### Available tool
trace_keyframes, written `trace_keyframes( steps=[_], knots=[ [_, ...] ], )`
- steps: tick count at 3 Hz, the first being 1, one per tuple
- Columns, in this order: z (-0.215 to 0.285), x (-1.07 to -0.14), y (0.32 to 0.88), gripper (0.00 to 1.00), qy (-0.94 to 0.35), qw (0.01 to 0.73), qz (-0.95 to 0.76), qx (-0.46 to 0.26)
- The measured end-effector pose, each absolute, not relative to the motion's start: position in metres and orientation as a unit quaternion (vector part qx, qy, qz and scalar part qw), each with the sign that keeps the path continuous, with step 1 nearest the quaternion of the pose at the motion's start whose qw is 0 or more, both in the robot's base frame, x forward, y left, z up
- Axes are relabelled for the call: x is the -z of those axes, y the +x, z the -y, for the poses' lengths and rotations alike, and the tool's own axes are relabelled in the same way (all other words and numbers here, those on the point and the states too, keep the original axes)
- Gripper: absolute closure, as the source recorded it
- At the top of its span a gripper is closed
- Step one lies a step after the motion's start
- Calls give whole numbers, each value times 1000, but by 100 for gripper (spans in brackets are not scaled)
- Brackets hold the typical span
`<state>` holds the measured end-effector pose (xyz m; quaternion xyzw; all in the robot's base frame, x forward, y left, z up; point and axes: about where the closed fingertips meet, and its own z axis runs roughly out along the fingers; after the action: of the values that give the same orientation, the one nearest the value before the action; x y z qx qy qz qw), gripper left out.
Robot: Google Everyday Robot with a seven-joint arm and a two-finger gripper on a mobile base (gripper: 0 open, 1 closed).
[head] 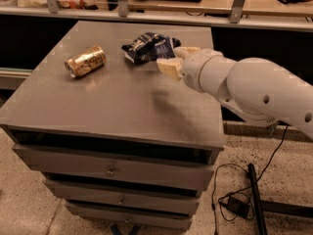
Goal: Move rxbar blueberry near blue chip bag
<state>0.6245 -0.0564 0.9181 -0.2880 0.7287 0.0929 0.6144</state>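
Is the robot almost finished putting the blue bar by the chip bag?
Nearly, it seems. Done: the gripper is right beside the blue chip bag at the back of the table, away from the gold can. In hand: probably the rxbar blueberry, though I can't pick its dark blue out from the bag. Left: set it down beside the bag and pull away.
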Motion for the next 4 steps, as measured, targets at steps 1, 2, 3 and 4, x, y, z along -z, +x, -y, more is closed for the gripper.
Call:
trace_keyframes(
  steps=[1, 2, 3, 4],
  knots=[
    [79, -911, 639, 100, -254, 613, -744, -81],
    [94, -900, 651, 100, -233, 608, -755, -76],
    [93, -888, 671, 100, -230, 602, -760, -81],
    [86, -879, 685, 100, -234, 597, -762, -90]
  ],
)
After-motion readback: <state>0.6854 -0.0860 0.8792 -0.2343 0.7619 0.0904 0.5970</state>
